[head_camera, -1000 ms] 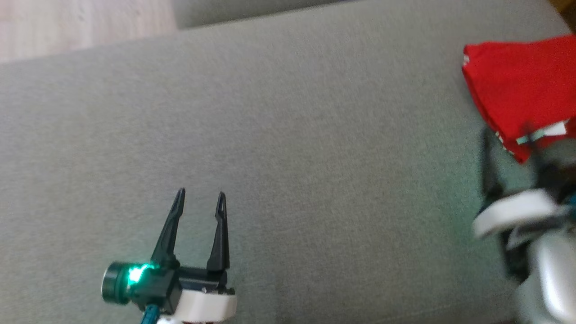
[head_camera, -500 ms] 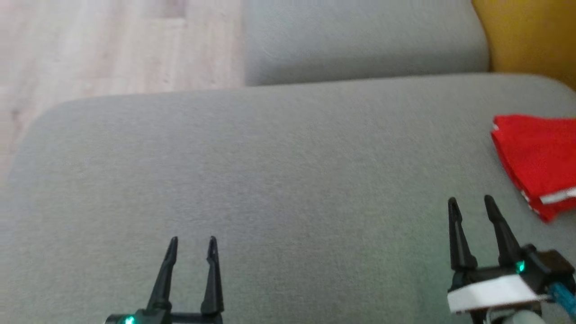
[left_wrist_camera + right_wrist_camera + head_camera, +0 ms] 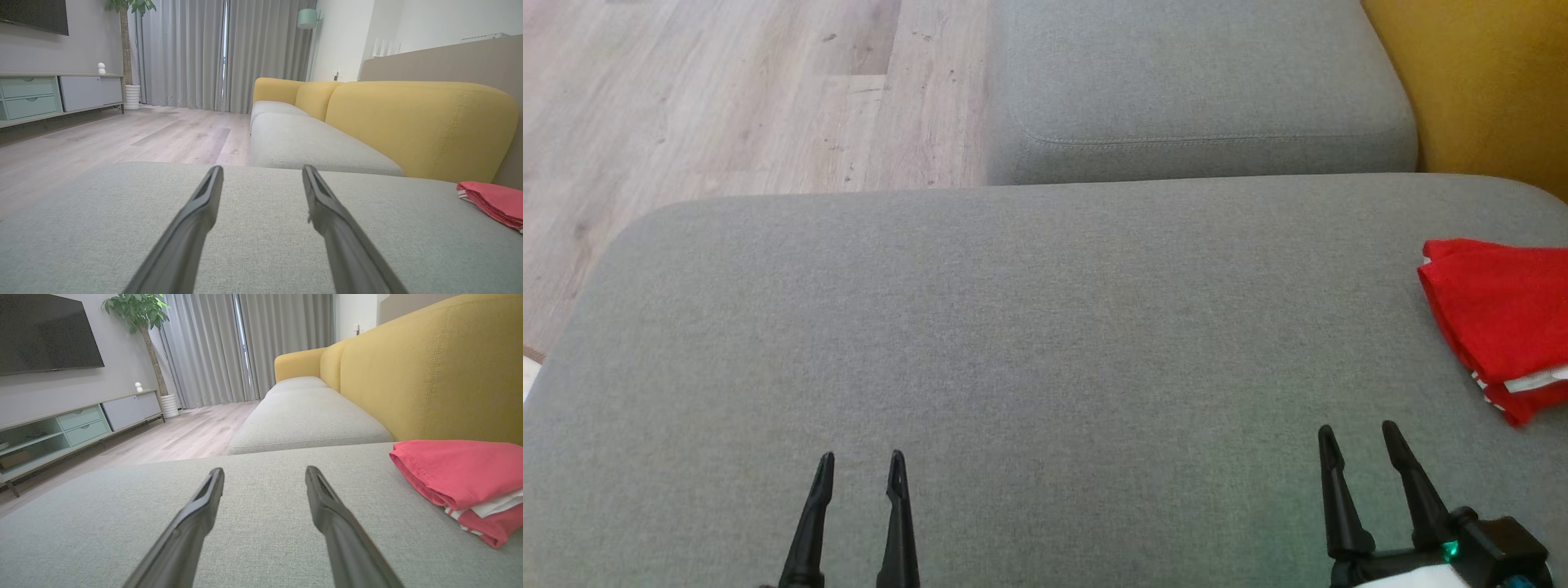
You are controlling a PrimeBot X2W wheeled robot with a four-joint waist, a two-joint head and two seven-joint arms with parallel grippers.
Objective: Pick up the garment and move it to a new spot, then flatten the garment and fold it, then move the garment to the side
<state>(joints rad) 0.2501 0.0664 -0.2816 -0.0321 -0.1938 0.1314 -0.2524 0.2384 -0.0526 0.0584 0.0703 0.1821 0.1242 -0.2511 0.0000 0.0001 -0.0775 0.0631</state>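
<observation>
Left gripper (image 3: 861, 457): two fingers spread, nothing between them, positioned over the near edge of the large seat cushion (image 3: 1045, 327). Right gripper (image 3: 1358, 429): two fingers spread likewise and empty, over the same near edge, toward the cushion's right end.

Garment (image 3: 1494, 310): one item, red, folded in layers with a white strip at the layered edge. It lies on the right end of the large seat cushion, apart from the right gripper and near the yellow backrest (image 3: 1486, 82).

The head view gives the cushion's outline from above, with the wood floor (image 3: 727, 98) past its left corner and a second grey cushion (image 3: 1201, 82) beyond its far edge. The wrist views add the room beyond the cushion: a third grey cushion (image 3: 273, 107), one television (image 3: 45, 330), one low cabinet (image 3: 81, 416), one potted plant (image 3: 139, 310) and grey curtains (image 3: 253, 343). The left wrist view also shows one mint lamp (image 3: 307, 18)
</observation>
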